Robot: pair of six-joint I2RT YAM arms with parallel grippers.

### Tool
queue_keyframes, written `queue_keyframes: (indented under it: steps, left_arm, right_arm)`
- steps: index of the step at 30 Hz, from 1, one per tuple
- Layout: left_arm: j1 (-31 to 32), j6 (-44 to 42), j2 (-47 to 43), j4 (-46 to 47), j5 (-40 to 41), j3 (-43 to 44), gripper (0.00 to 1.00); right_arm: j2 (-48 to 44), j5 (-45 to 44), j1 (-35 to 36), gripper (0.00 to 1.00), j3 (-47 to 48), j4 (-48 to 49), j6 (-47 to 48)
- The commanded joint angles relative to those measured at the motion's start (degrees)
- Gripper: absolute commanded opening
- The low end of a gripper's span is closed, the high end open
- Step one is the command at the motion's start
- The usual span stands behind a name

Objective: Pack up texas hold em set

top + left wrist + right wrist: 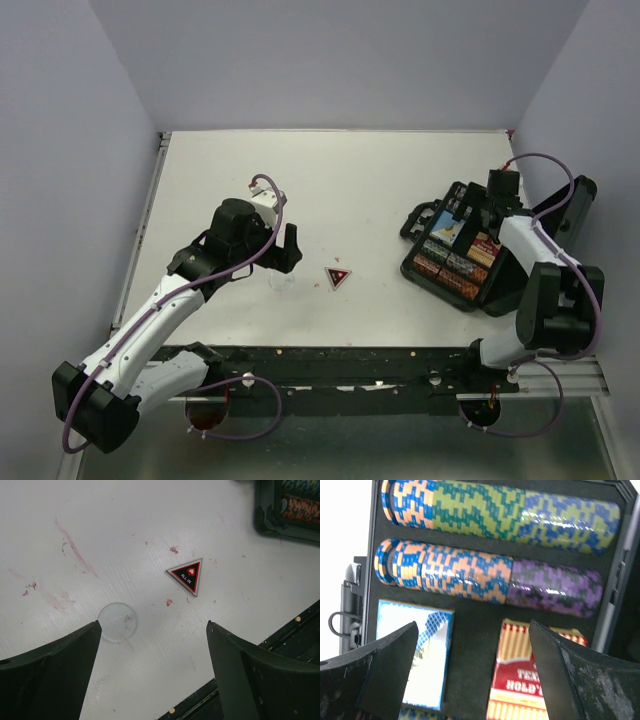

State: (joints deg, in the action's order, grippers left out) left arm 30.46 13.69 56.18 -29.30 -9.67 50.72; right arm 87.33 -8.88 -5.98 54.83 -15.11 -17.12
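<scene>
Pincers first: my left pincer (pixel 152 626) is open wide over the bench (pixel 125 520). The clear marker (pixel 117 622) lies flat, just by its left finger tip. The triangle marker (pixel 187 575) lies ahead, nearer its right finger, and says "ALL IN". My left arm is the near one for both. The open case (pixel 455 250) is far off to the right. My right pincer (pixel 472 627) hangs wide over its blue card box (pixel 415 660) and red card box (pixel 535 680). I can read only bits of the red one's words.
</scene>
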Motion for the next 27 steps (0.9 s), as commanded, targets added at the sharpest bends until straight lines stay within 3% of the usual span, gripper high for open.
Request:
queue_keyframes:
  steps: [1,8,19,27]
  left_arm:
    - [0.22,-0.51,0.07,0.21,0.97,-0.62,0.95]
    - [0.22,-0.51,-0.11,0.21,0.79,-0.62,0.95]
    - [0.22,-0.6,-0.46,0.12,1.06,-0.71,0.94]
    - [0.22,-0.6,-0.2,0.12,0.71,-0.71,0.95]
  right_arm:
    - [-4.27,-4.73,-0.09,0.99,-0.78,-7.82,-1.16]
    - [-5.15,-3.51,-0.09,0.99,-0.24,-9.23,-0.98]
    - [3.37,-1.93,-0.09,0.99,-2.97,-5.8,-0.01]
    - [3.99,-1.22,0.0,0.99,-3.42,-6.94,0.77]
